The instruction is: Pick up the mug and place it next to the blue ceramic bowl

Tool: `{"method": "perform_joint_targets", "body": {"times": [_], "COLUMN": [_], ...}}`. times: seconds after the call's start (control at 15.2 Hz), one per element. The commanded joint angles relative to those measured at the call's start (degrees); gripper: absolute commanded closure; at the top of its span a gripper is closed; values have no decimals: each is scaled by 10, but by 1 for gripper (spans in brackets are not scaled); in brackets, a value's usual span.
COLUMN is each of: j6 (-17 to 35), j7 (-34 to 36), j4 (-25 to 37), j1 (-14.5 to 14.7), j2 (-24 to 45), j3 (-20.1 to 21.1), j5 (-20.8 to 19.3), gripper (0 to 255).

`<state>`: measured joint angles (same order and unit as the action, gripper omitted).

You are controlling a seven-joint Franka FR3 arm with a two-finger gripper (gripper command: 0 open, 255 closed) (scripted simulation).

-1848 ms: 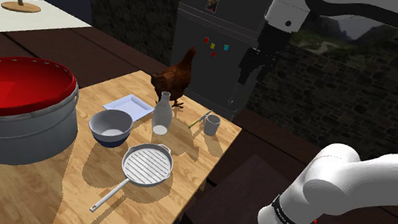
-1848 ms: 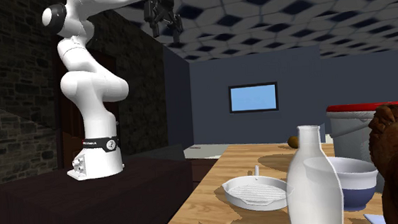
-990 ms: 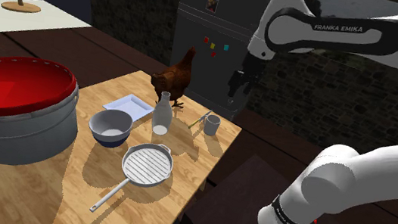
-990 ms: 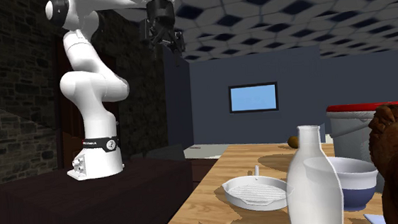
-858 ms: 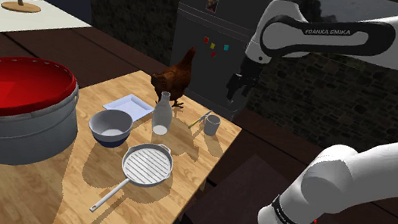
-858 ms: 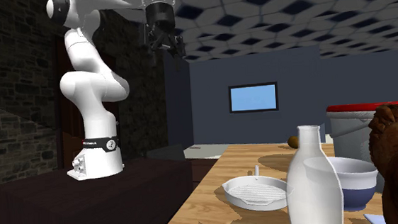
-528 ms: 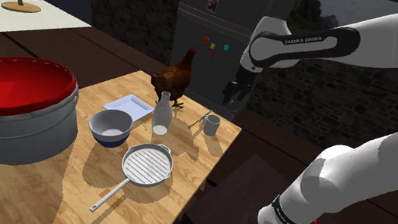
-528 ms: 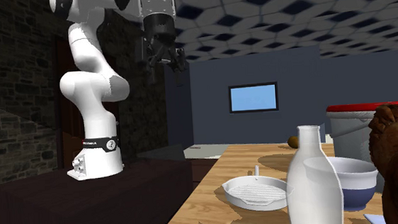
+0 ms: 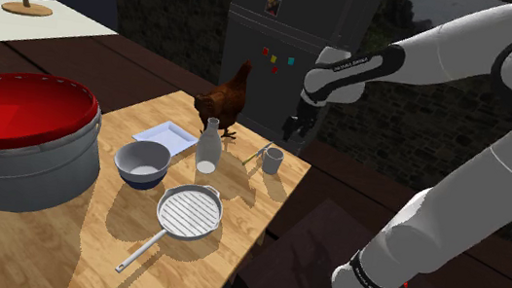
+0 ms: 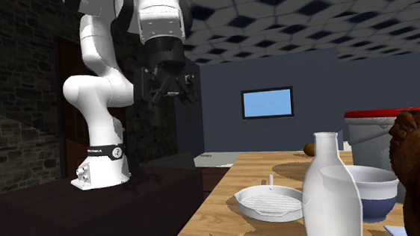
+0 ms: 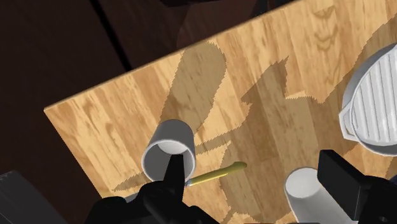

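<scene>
Mug (image 9: 272, 160), plain grey and upright, stands near the far corner of the wooden table (image 9: 58, 235), close to the edge on the shoulder view's right; whether it has a handle is hard to make out. In the wrist view its mouth faces up, and one black finger (image 11: 172, 181) overlaps the near part of its rim. A thin yellow-green stick (image 11: 216, 174) lies on the wood just beside it, one end lost behind that finger. The gripper (image 9: 294, 130) hangs above the mug, a little to the shoulder view's right and clear of it, fingers spread apart and holding nothing. A white bottle (image 9: 209, 148) stands between the mug and the bowl (image 9: 141, 163), which is well apart from the mug; in the second exterior view the bottle covers part of the bowl. A ribbed pan (image 9: 188, 209) lies nearer the stand. A brown hen (image 9: 224, 99) stands behind the bottle, cut off by the second exterior view's right edge. A red-lidded pot (image 9: 20, 138) runs off the shoulder view's left.
</scene>
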<state>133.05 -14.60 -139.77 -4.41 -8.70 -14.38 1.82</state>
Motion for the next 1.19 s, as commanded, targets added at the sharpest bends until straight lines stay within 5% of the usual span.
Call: {"method": "perform_joint_targets", "body": {"times": [0.0,0.4,1.12], "j6": [26,84,120], "j7": [-25,-110,-217], "j4": [18,86,270], "j1": [-1,-20,-102], "j2": [46,183,420], "j3": [-10,-22,13], "j5": [16,84,175], "gripper": [0,0,0]}}
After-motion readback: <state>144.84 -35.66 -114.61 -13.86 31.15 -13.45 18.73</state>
